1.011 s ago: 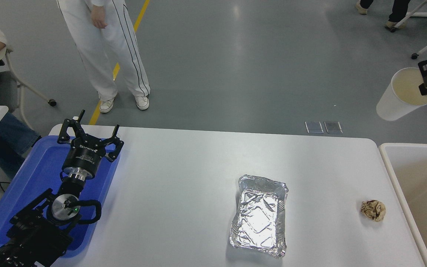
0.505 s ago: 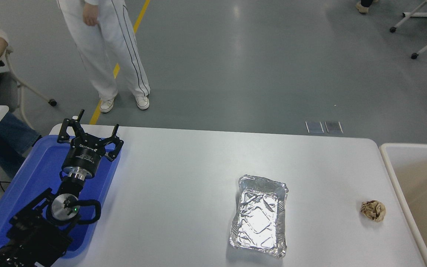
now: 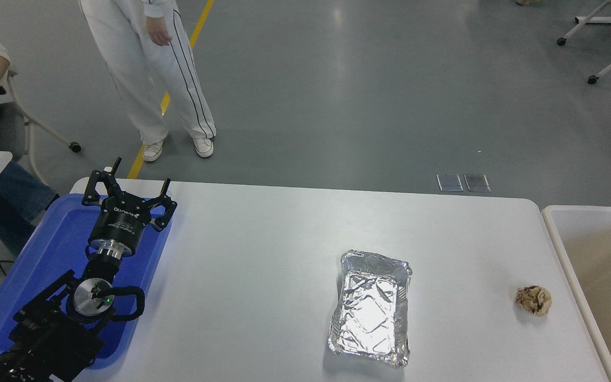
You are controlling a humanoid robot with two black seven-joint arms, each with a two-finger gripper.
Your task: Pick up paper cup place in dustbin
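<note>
The paper cup is out of view. The dustbin [image 3: 555,223] stands at the table's right edge, with a thick off-white rim and beige inner walls, cut off by the picture's right side. My right gripper and arm are out of view too. My left gripper [image 3: 128,192] is parked at the lower left over the blue tray, its fingers spread open with nothing between them.
A blue plastic tray [image 3: 56,244] lies at the table's left. A crinkled foil tray [image 3: 372,310] sits mid-table, a crumpled brown paper ball [image 3: 533,300] near the bin. One person stands beyond the table's far left, another sits at the left edge.
The right gripper, shut on the paper cup at the upper right, has carried it rightward out of the picture. The standing person has shifted slightly. The left arm has not moved.
</note>
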